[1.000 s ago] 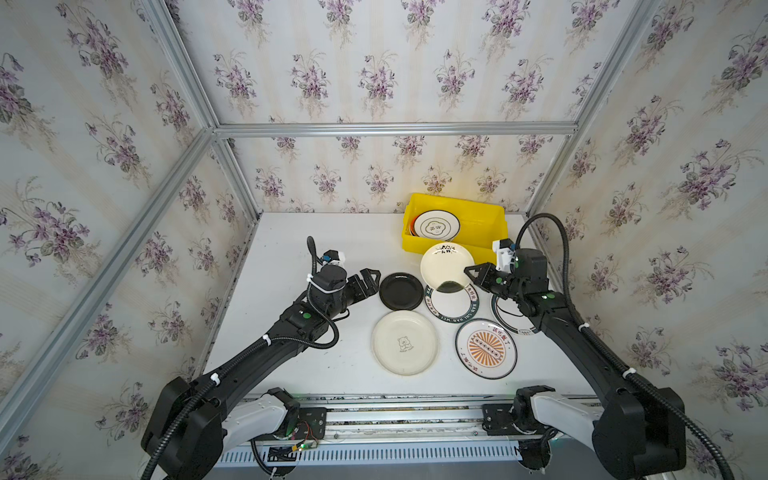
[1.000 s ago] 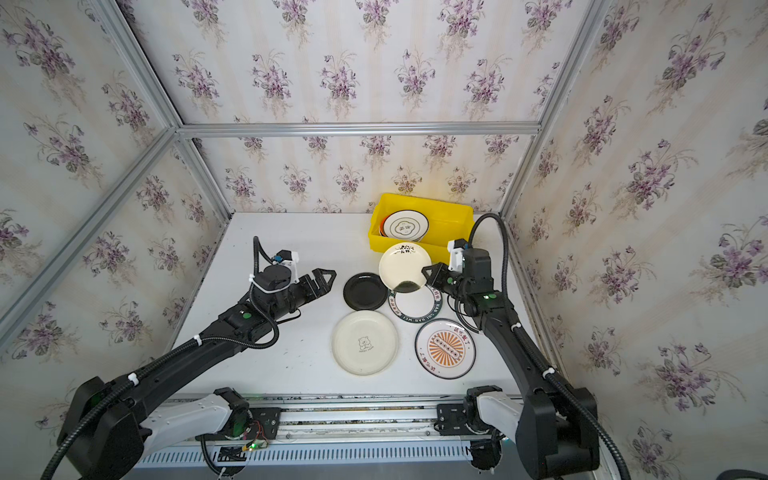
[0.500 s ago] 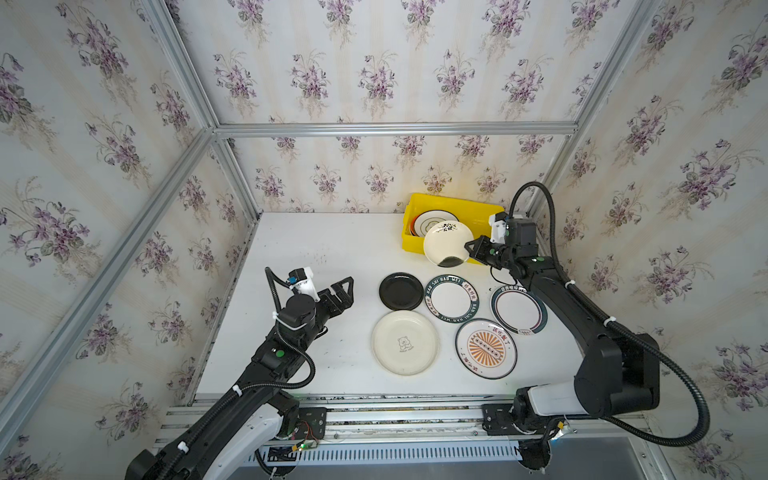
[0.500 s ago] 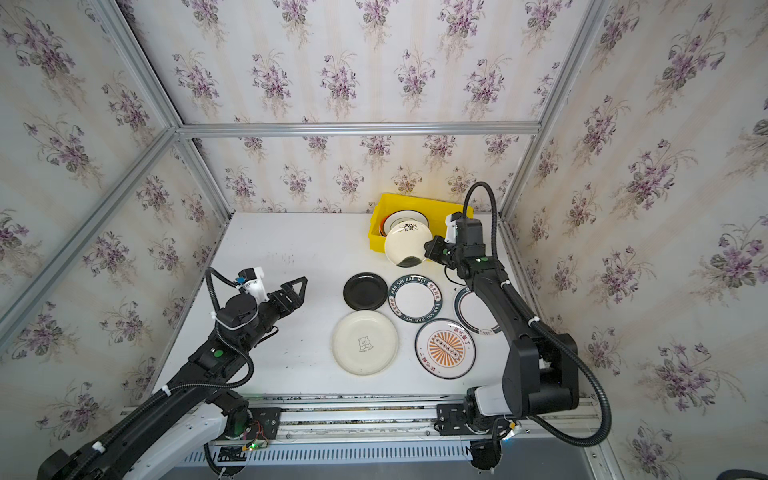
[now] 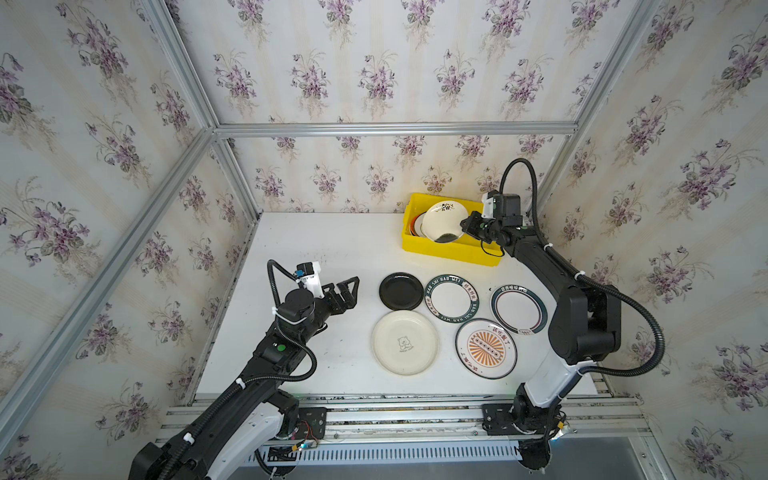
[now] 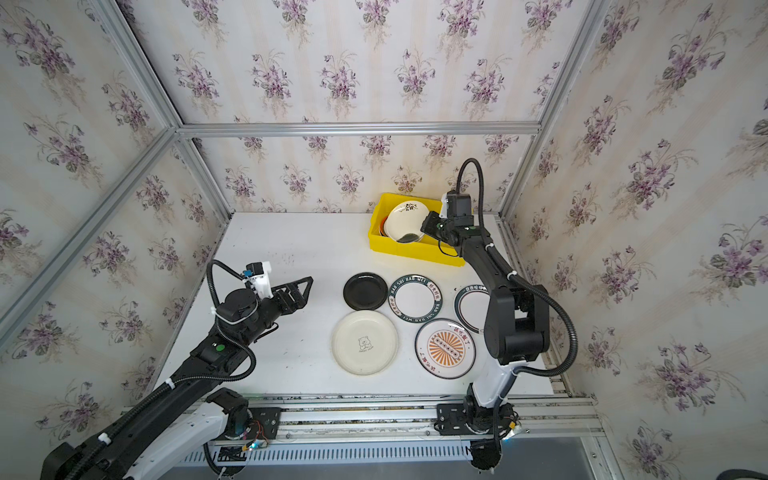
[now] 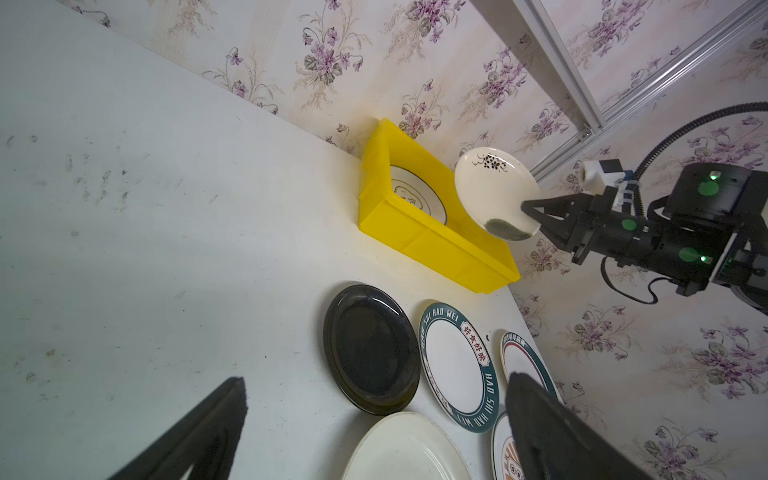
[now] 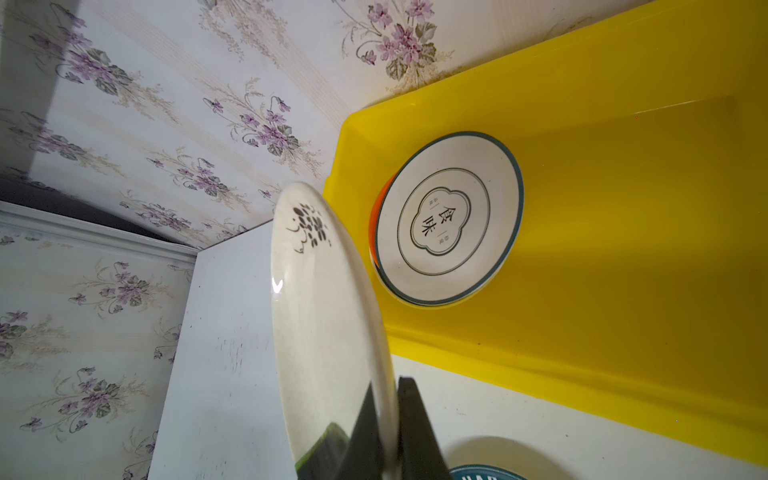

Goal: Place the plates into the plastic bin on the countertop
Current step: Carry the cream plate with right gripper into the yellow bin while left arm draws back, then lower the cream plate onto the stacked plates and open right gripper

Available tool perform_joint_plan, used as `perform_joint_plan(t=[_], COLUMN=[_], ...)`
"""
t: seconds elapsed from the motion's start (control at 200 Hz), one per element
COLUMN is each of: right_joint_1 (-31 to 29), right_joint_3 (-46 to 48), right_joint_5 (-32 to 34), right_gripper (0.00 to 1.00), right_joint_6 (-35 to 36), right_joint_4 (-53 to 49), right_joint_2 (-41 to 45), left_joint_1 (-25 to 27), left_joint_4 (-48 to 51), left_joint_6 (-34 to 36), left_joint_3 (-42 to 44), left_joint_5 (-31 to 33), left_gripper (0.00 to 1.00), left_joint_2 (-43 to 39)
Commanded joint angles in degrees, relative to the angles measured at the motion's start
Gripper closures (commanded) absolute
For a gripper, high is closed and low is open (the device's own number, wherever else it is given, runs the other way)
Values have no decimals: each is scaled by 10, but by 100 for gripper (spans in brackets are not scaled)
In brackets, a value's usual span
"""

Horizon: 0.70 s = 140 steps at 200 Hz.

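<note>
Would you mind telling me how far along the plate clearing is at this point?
Done: a teal-rimmed plate lies on an orange plate in the yellow bin. In hand: the right gripper grips a tilted cream plate over the bin; the left gripper is open, empty. Left on the countertop: the black plate, bear plate, lettered plate, dark-rimmed plate and sunburst plate.

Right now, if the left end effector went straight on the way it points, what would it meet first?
Probably not the black plate: the open left end effector points nearly level, well above it. What it would meet farther on is unclear.
</note>
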<state>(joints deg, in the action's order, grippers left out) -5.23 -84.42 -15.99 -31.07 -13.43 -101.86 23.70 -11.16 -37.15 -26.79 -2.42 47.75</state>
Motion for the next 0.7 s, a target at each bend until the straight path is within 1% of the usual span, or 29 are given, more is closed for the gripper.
perform_joint_plan(t=[0.0, 0.06, 0.15, 0.265, 0.355, 0.51, 0.695], right_joint_1=[1, 2, 4, 10, 12, 14, 14], right_joint_3=[-30, -47, -79, -124, -153, -198, -274], right_joint_5=[34, 44, 40, 19, 16, 29, 43], right_gripper=[100, 100, 100, 100, 100, 100, 100], right_joint_6=[8, 10, 9, -3, -8, -13, -7], right_joint_4=[7, 2, -9, -21, -23, -24, -51], right_joint_2=[-25, -44, -84, -138, -176, -232, -292], left_joint_1=[-1, -1, -2, -3, -4, -7, -13], left_joint_4=[-32, -34, -26, -22, -20, -9, -7], left_joint_6=[23, 25, 23, 26, 28, 26, 23], left_joint_3=[-7, -8, -9, -9, -9, -14, -22], left_joint_5=[-40, -42, -36, -37, -37, -26, -43], left_gripper=[0, 0, 0, 1, 1, 0, 1], left_joint_2=[15, 23, 29, 33, 34, 44, 68])
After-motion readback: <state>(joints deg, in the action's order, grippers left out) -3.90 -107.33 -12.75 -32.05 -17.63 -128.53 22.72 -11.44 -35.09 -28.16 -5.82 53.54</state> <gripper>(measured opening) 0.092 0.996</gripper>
